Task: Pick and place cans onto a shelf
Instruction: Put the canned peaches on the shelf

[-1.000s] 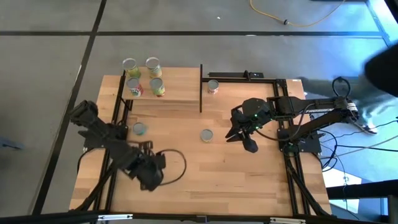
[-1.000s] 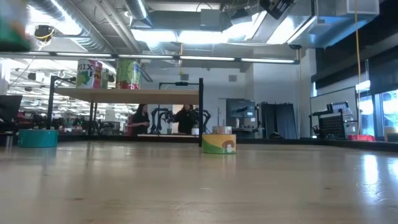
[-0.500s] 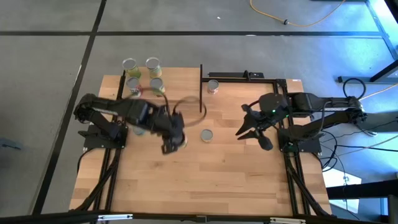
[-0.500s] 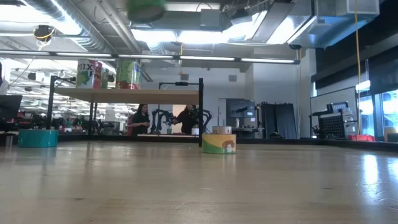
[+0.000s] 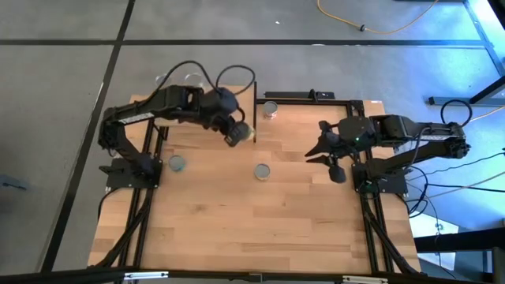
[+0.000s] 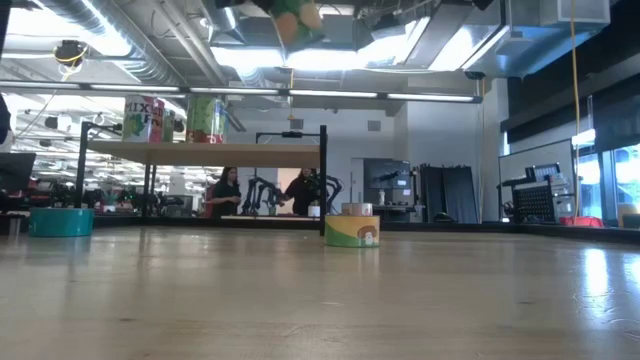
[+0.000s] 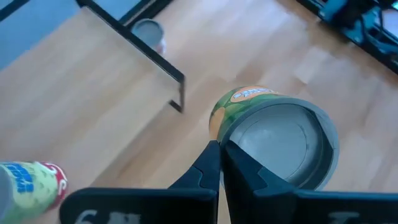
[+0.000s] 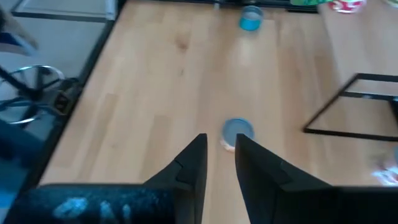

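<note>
Beyond the light-wood table (image 6: pixel 320 300) lies an open workshop hall. Long ceiling lights (image 6: pixel 300 58) glow among exposed ducts (image 6: pixel 130 45). Windows (image 6: pixel 600 170) line the right wall. Two people (image 6: pixel 262 192) stand in the distance. The grey floor (image 5: pixel 63 118) carries dark seams and a yellow cable (image 5: pixel 371 22).

This is a robotics lab or industrial workshop. The light-wood tabletop (image 5: pixel 260 221) sits in a black metal frame on a grey concrete floor (image 5: pixel 63 95) crossed by dark seams, with a yellow cable (image 5: pixel 371 24) lying loose at about one o'clock and black cables (image 5: pixel 442 189) trailing at three o'clock. Level across the tabletop, exposed ceiling ducts (image 6: pixel 130 50) and strip lights (image 6: pixel 330 60) run overhead; two people (image 6: pixel 262 192) stand far back among racks and equipment, and dark cabinets (image 6: pixel 445 195) line the wall.
</note>
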